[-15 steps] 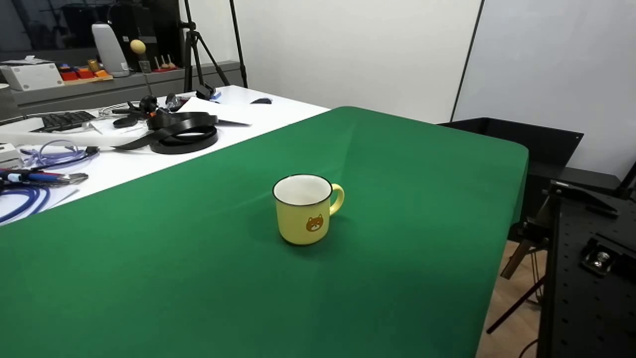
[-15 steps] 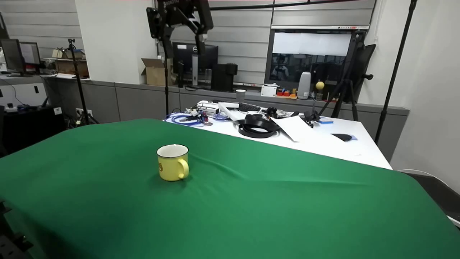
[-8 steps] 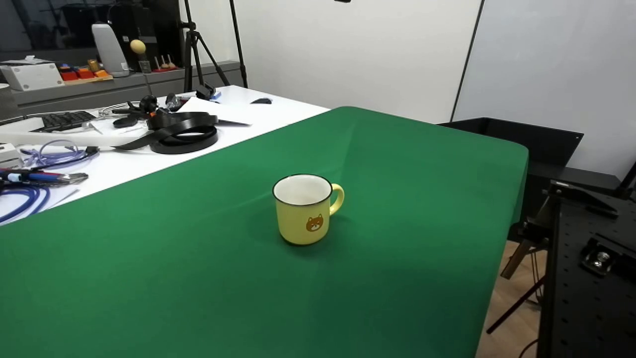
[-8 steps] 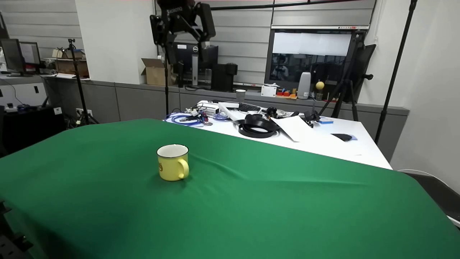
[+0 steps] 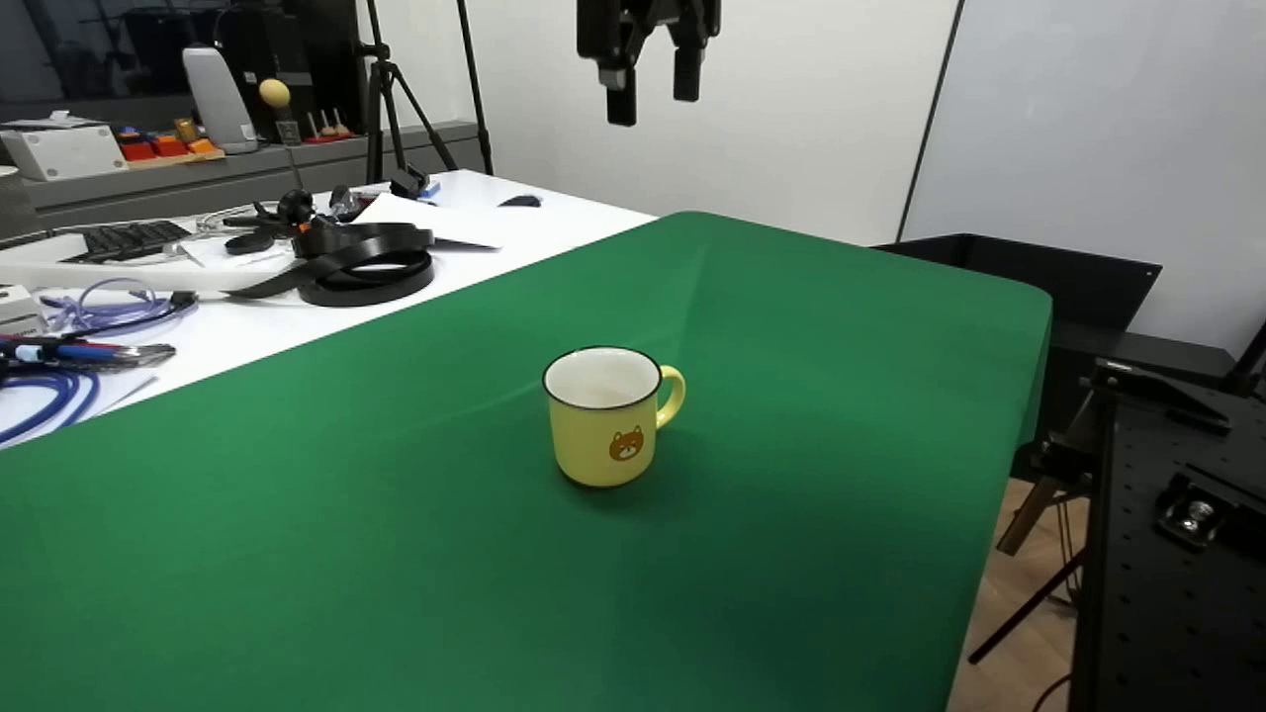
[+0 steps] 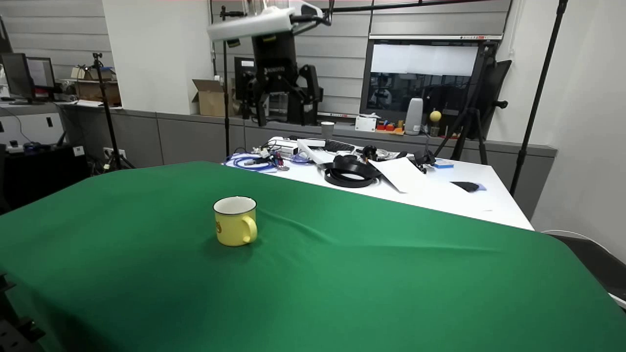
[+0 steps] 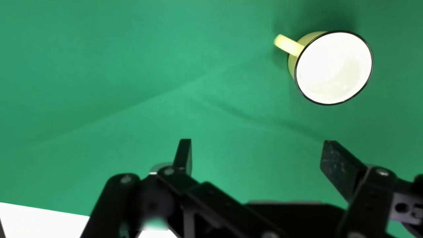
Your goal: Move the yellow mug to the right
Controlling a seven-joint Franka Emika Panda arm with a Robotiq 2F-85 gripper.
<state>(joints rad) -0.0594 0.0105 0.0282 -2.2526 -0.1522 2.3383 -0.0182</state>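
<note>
The yellow mug [image 5: 588, 445] stands upright on the green cloth, white inside with a dark rim and a brown bear face on its side. It also shows in an exterior view [image 6: 230, 231], its handle toward that camera. My gripper [image 5: 654, 107] is open and empty, well above the table, fingers pointing down; it also shows in an exterior view [image 6: 286, 121]. In the wrist view the mug [image 7: 333, 67] lies at the upper right, apart from and ahead of the open gripper [image 7: 257, 142], its handle pointing left. Nothing is between the fingers [image 7: 338, 165].
The green cloth [image 6: 367, 288] covers the table. A white table [image 6: 489, 203] behind it holds a black coiled strap [image 6: 349, 171], blue cables [image 6: 249, 161] and papers. Black tripods [image 5: 381, 109] stand behind. A black perforated bench [image 5: 1177, 613] borders the table.
My gripper has come down and into one exterior view, shifting right where its earlier position shows. The mug has not moved.
</note>
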